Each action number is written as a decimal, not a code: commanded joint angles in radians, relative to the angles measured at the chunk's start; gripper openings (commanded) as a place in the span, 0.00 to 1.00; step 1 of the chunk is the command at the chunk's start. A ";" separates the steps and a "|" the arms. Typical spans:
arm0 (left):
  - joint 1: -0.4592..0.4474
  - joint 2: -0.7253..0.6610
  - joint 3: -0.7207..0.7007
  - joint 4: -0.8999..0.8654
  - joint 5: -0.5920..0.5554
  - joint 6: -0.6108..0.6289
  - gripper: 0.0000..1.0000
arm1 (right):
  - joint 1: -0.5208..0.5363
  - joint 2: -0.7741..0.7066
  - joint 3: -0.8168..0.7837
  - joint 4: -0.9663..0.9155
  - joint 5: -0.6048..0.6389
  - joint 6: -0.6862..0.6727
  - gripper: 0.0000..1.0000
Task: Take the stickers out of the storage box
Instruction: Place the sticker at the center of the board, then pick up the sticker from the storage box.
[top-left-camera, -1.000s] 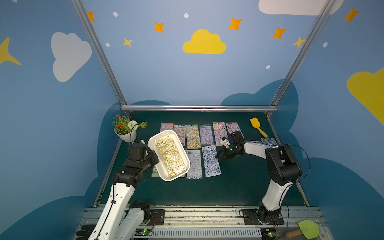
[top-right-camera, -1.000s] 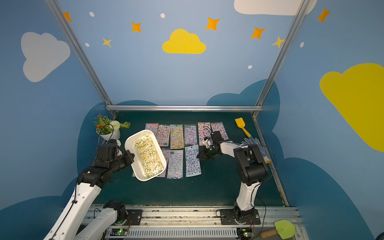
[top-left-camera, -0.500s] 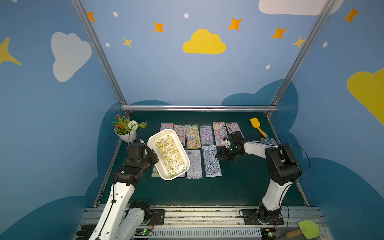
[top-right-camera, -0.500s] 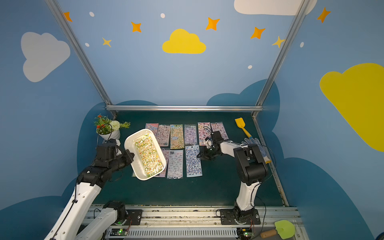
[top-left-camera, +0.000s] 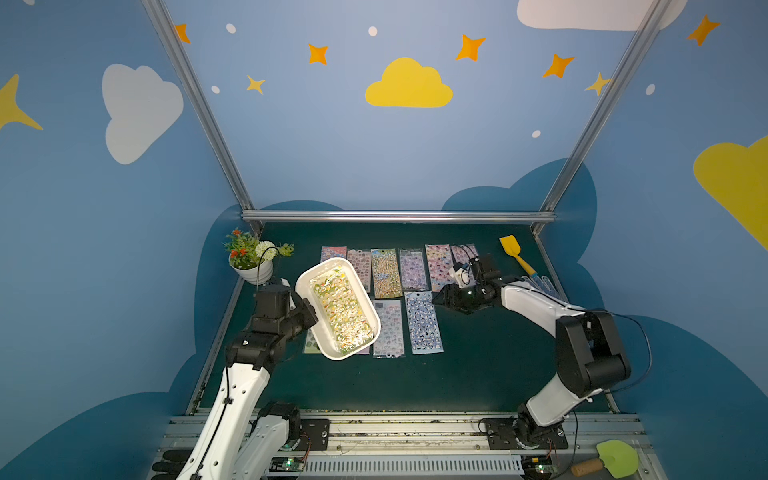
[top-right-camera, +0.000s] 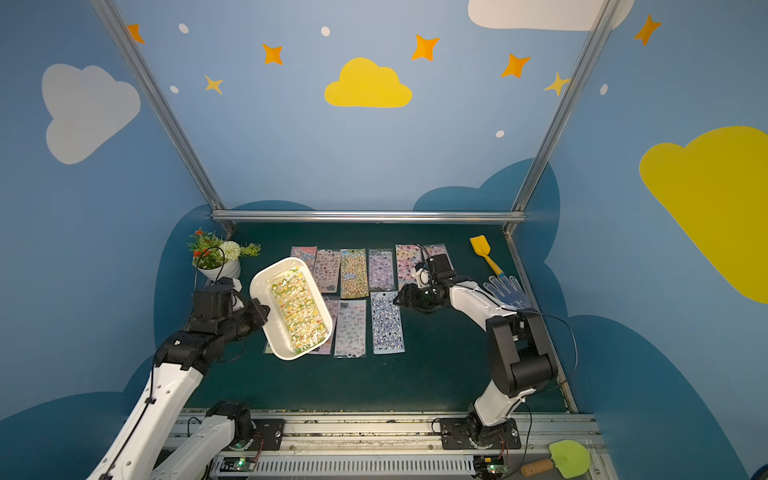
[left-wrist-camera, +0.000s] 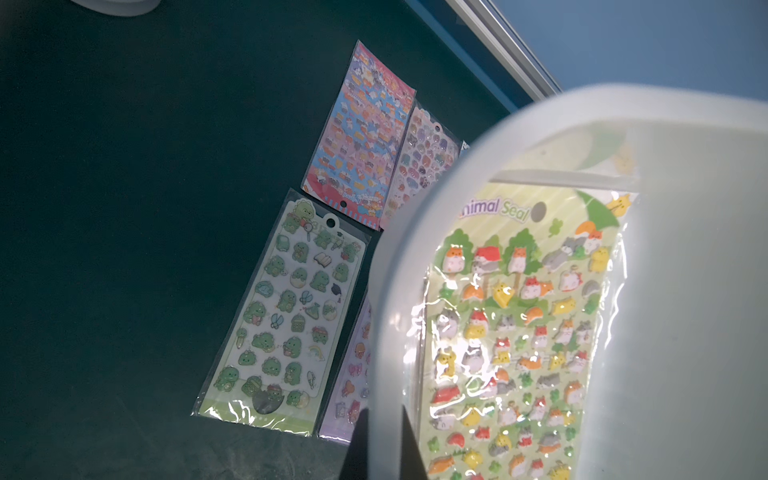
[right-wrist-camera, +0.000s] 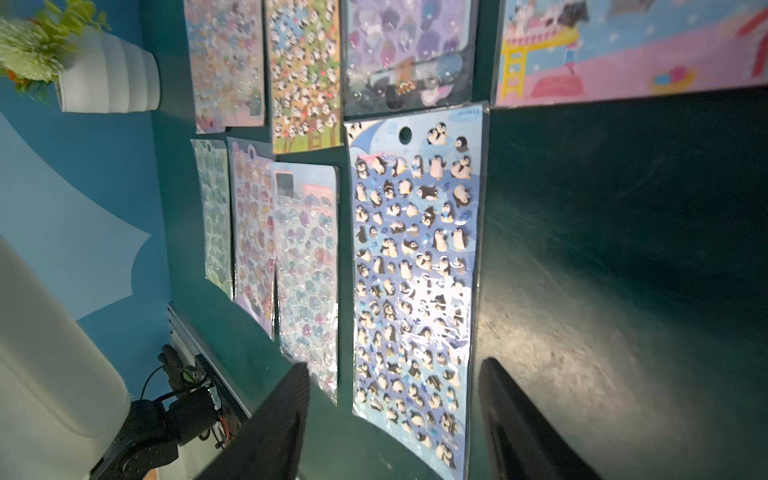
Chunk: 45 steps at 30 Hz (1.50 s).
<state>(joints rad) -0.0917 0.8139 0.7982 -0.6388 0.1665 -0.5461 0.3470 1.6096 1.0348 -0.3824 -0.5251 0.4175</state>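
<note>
A left gripper (top-left-camera: 309, 311) shut hard on the long rim of the white storage box (top-left-camera: 304, 286) holds it clear of the dark green table (top-left-camera: 478, 374), tipped so that its open face shows in both top views. In the left wrist view, dark fingers (left-wrist-camera: 358, 446) pinch that rim from both sides. One hamster sticker sheet (left-wrist-camera: 519, 332), headed "Animal Seal", lies lengthwise inside the box, not yet out, with its glossy wrapper catching the light. The box hangs over the left end of the front row of sticker sheets (top-left-camera: 388, 328), hiding part of a green dinosaur sheet (left-wrist-camera: 286, 316) and of the pinkish sheet beside it. The other sheets lie flat on the table in two rows, side by side. The right gripper (top-left-camera: 436, 298) hovers low beside the back end of the penguin sticker sheet (top-left-camera: 424, 322), the last one on the right of the front row. In the right wrist view its fingers (right-wrist-camera: 291, 395) stand well apart, with nothing held between them. A white ribbed flower pot (top-left-camera: 253, 272) stands at the back left corner. A yellow spatula (top-left-camera: 515, 253) lies at the back right, and a dotted blue glove (top-right-camera: 507, 291) lies just behind the right arm.
</note>
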 joint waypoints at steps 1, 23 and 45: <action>0.003 -0.007 0.055 0.013 0.022 -0.035 0.04 | 0.016 -0.095 0.002 -0.061 0.052 -0.019 0.63; -0.183 0.107 -0.143 0.381 -0.149 -0.241 0.04 | 0.440 -0.287 0.461 -0.418 0.440 -0.109 0.57; -0.201 0.203 -0.244 0.565 -0.184 -0.245 0.04 | 0.671 0.306 0.942 -0.541 0.570 -0.139 0.43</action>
<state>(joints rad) -0.2909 1.0183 0.5625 -0.1192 -0.0132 -0.7898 1.0061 1.8793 1.9263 -0.8825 0.0010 0.2867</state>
